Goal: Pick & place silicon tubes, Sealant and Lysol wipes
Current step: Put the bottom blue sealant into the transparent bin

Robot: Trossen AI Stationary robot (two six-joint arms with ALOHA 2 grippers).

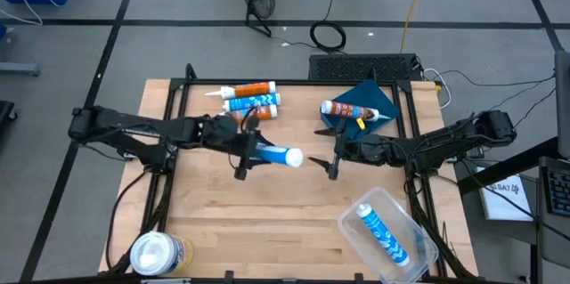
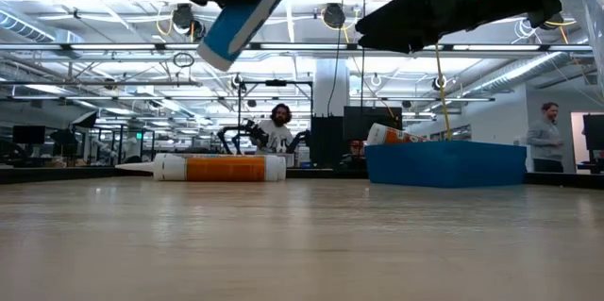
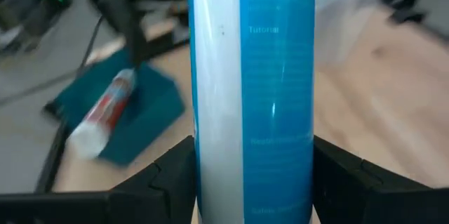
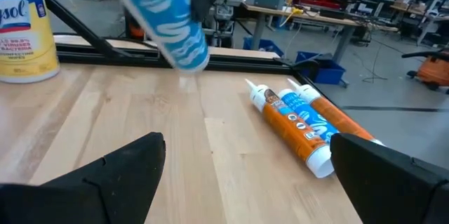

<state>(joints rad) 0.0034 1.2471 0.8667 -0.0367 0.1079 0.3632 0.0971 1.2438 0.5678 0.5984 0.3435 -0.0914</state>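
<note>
Left gripper (image 1: pixel 242 149) clamps blue-white caulk tube (image 1: pixel 278 155) aloft; right gripper (image 1: pixel 328 158) wide open, empty. One tube already in clear plastic tub (image 1: pixel 414 253) — four orange or blue tubes (image 1: pixel 249 99), yellow Lysol wipes canister (image 1: pixel 158 253) still left.

We log four views: high, straight down over the whole table (image 1: pixel 267 222); low, level across it toward the room; two wrist cameras close in, facing each other over the shared blue tube (image 3: pixel 252 97).
</note>
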